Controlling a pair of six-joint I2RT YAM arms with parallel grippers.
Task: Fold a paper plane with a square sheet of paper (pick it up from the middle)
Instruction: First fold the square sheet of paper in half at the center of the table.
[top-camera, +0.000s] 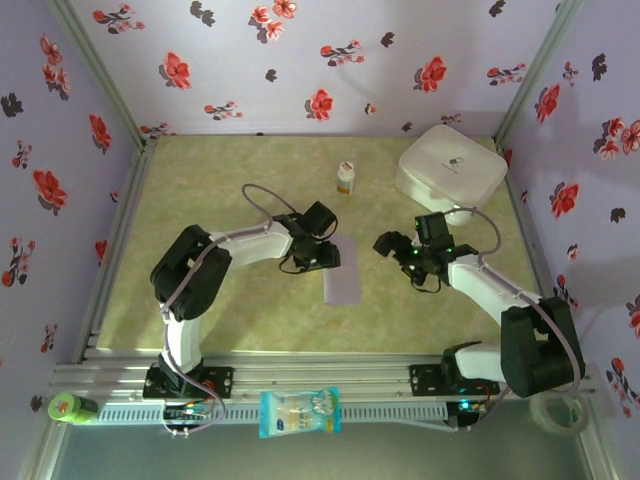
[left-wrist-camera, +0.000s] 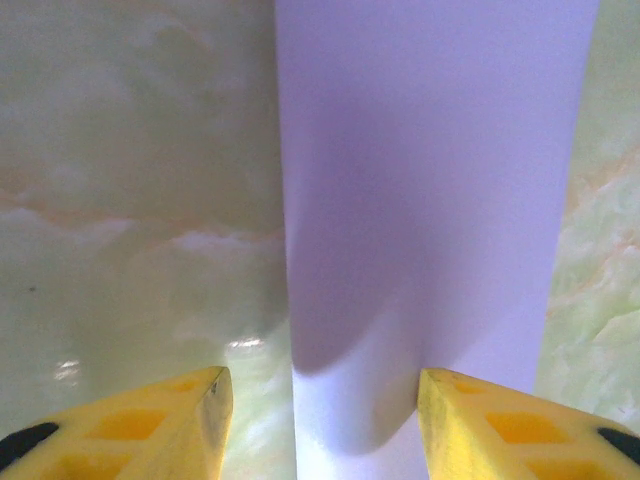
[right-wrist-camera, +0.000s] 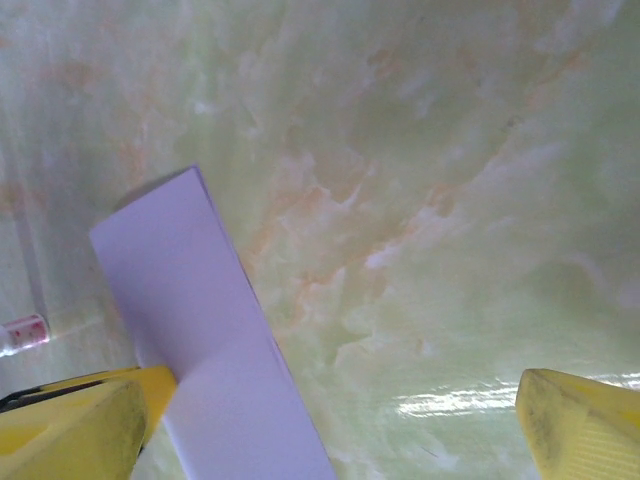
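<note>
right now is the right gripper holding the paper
No, the right gripper stands wide open over the table, the paper off to one side.

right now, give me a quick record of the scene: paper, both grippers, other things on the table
paper: lavender, a narrow rectangle lying on the table
left gripper: open, over the paper's far left corner
right gripper: open, right of the paper, apart from it
others: white case and small bottle at the back

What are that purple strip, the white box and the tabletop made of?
Purple strip: thin matte paper, judging by its crisp edges. White box: likely smooth plastic, rounded and slightly glossy. Tabletop: glossy marble-pattern surface, perhaps laminate; it reflects light.
</note>
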